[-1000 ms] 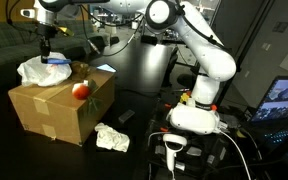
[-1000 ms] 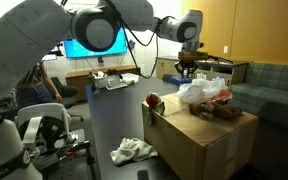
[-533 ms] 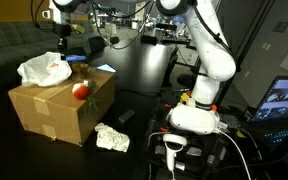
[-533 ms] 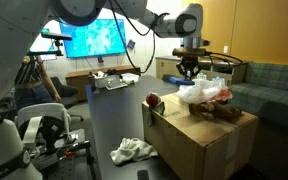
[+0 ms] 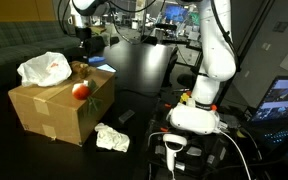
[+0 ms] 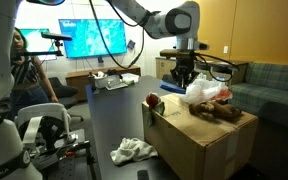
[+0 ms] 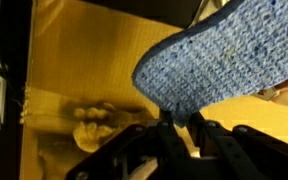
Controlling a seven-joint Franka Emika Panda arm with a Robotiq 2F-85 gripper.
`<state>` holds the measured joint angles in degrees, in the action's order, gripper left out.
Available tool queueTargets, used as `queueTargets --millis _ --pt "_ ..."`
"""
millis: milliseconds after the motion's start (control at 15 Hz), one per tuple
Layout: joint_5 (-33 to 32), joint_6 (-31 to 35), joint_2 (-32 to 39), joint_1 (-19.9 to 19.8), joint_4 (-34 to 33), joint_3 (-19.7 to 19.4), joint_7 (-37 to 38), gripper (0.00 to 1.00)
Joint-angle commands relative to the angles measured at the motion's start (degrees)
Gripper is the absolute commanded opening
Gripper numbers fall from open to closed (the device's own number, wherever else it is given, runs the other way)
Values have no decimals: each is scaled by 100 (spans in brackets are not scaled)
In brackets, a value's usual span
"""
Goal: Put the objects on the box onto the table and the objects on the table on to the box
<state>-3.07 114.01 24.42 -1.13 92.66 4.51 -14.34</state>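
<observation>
In the wrist view my gripper (image 7: 181, 117) is shut on the edge of a blue knitted cloth (image 7: 222, 58), which hangs over the brown cardboard box (image 7: 84, 50). In both exterior views the gripper (image 5: 83, 48) (image 6: 182, 76) hovers above the box's (image 5: 54, 110) (image 6: 199, 140) far corner, towards the dark table (image 5: 144, 85) (image 6: 109, 115). On the box lie a white plastic bag (image 5: 44, 68) (image 6: 204, 91), a red apple (image 5: 80, 90) (image 6: 154, 100) and a brown lumpy item (image 6: 221, 111) (image 7: 96, 112). A crumpled white cloth (image 5: 111, 138) (image 6: 132, 150) lies on the table beside the box.
A small black object (image 5: 124, 117) lies on the table near the white cloth. The robot's white base (image 5: 196, 112) stands beside the table. A lit screen (image 6: 94, 38) and a desk are behind, and a sofa (image 6: 269, 85) is beyond the box.
The arm has carried the blue cloth away from above the white bag, sideways across the box towards its corner by the table. The jaws have stayed shut.
</observation>
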Motion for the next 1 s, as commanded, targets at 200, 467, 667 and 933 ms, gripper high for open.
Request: queueTargets --millis 200,467,667,933 --pt "317 461 -1375 -127 2350 -262 377 5" --pt "621 995 -1949 -223 3647 -389 353 5" --pt "936 1495 -2334 -295 4663 -510 313 5" --pt "1310 2280 -2692 -397 6068 -756 592 5"
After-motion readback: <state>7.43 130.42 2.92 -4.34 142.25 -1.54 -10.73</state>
